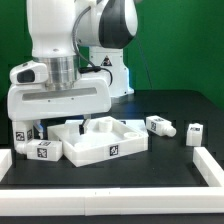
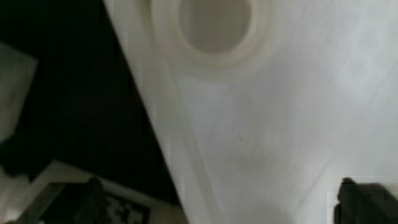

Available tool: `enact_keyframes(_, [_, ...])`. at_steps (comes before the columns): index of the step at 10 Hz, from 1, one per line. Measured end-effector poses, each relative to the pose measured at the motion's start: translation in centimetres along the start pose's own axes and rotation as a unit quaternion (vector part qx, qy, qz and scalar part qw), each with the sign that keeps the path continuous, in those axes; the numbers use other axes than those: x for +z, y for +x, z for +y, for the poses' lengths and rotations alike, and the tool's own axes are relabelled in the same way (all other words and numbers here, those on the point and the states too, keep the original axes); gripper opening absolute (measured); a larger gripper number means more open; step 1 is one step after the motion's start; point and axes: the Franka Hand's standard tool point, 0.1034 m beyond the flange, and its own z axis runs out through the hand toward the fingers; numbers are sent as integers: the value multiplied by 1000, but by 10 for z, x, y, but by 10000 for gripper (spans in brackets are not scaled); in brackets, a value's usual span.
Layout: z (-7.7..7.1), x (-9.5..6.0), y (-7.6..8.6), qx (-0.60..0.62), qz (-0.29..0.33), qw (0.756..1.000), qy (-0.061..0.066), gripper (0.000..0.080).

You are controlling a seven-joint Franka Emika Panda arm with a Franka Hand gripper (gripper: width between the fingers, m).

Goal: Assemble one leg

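Note:
My gripper (image 1: 72, 118) is low over the left end of the large white tray-like piece (image 1: 100, 140); a dark finger shows under the hand in the exterior view. In the wrist view the gripper (image 2: 222, 205) is open, with dark fingertips (image 2: 75, 200) wide apart on either side of a close white face of that piece (image 2: 231, 120), which has a round hole (image 2: 214, 25). The left finger stands apart from it. Small white legs with tags lie on the table: one (image 1: 158, 125) and another (image 1: 195, 132) to the exterior view's right, two more (image 1: 40, 149) at the left.
A low white wall (image 1: 205, 165) borders the black table at the front and both sides. The robot's white base (image 1: 110, 65) stands behind the tray-like piece.

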Motion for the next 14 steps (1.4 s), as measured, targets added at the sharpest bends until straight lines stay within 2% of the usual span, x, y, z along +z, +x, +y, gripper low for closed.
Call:
enact_keyframes(4, [-11,9,1,-1,-5,1000,1,648])
enact_keyframes(6, [-10,9,1,0,-5,1000,1,405])
enact_keyframes(7, [-10,9,0,0,-5,1000,1,405])
enact_keyframes(8, [-10,9,0,0,-5,1000,1,210])
enact_keyframes(9, [-10,9,0,-2,-5,1000,1,83])
enact_keyframes(11, [-11,8,2,19,-5,1000,2,57])
enact_keyframes(12, [-15,1,7,65,-5,998,6,57])
enact_keyframes(13, [-20,-9,13,110,-18,993,22,57])
enact_keyframes(14, [-23,-17,25,134,-25,990,31,57])
